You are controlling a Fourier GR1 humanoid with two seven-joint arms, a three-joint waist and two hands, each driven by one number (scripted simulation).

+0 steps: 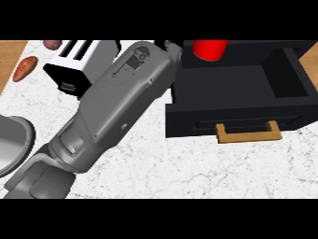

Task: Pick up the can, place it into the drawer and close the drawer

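Head view: the left forearm (113, 102) crosses the counter (189, 168) diagonally and hides most of the left hand (169, 45), so whether it is open or closed cannot be told. The can (210, 49) shows just beside it, at the far end of the open drawer (189, 116). A toaster (79, 58) sits to the left.

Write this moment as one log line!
red cylindrical can: at back of open black drawer | left grey forearm: stretched toward it | left hand: mostly hidden | right hand: unseen

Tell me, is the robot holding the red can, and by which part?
Cannot tell. The forearm hides most of the hand, which is beside the red can at the far end of the open drawer.
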